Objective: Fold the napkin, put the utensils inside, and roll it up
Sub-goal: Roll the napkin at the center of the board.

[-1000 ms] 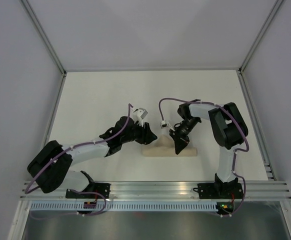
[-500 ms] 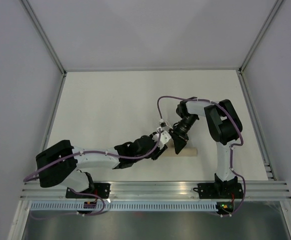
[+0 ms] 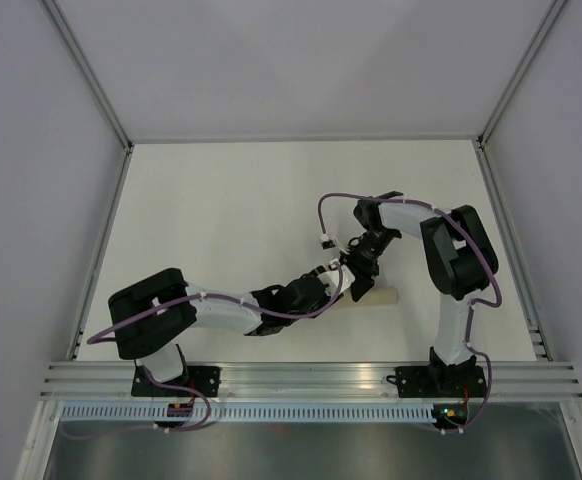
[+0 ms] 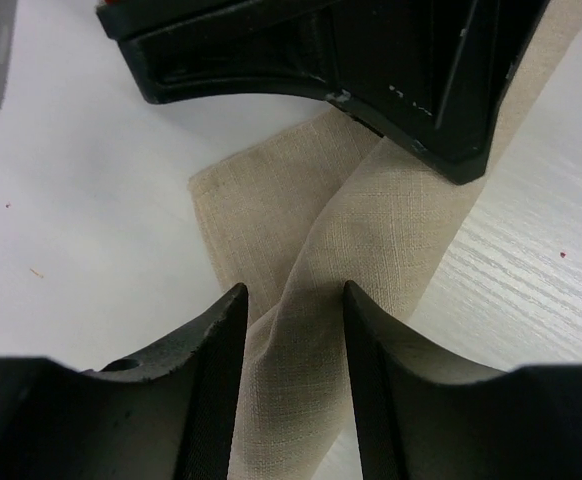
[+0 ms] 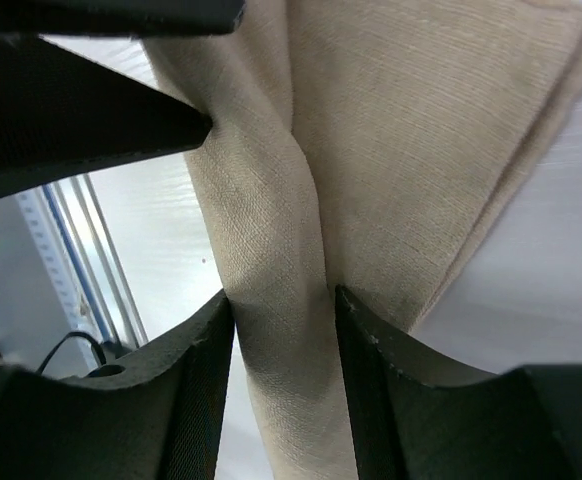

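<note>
The tan napkin [image 3: 382, 296] lies near the front of the table as a narrow roll, mostly covered by both grippers. My left gripper [image 3: 323, 291] reaches in from the left. In the left wrist view it [image 4: 291, 297] is closing on the twisted roll of napkin [image 4: 321, 235], with cloth filling the gap. My right gripper [image 3: 357, 287] comes down from behind, and its jaws [image 5: 284, 300] are part open around the napkin [image 5: 411, 120] roll. Its black body [image 4: 371, 60] shows just beyond the left fingers. The utensils are hidden.
White walls with metal corner posts enclose the table [image 3: 221, 200] on three sides. An aluminium rail [image 3: 311, 380] carrying both arm bases runs along the near edge. Purple cables loop over both arms.
My left arm has swung right and down to the napkin's left end, next to the right gripper. The napkin is still a narrow roll.
</note>
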Controlling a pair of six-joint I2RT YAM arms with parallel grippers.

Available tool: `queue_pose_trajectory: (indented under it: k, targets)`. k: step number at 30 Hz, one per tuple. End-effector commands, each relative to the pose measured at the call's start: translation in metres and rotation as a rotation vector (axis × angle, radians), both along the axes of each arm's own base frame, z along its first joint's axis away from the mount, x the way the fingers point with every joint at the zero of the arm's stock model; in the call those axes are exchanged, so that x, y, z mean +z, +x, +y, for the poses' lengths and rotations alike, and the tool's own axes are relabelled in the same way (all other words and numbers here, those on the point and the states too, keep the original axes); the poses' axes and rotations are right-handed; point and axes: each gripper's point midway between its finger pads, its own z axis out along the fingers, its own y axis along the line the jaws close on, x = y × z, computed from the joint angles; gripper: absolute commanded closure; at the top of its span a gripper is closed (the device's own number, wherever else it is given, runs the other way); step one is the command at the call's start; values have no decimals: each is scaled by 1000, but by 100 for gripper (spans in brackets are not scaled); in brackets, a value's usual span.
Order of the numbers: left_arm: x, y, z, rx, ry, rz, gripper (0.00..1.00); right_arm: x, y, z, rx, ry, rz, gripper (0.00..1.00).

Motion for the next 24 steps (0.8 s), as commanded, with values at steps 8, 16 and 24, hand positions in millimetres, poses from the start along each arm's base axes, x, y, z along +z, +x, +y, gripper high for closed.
queue_pose_trajectory:
  k: [8,16,24]
  targets:
    - [-4,14,-1,34,-139,139,60,18,59,-8,-137,5,-458,46]
    - [-22,5,-2,-14,-180,314,68,57,77,-17,-194,71,-747,43]
    - [-39,3,1,-17,-205,474,68,80,44,-16,-75,173,-941,43]
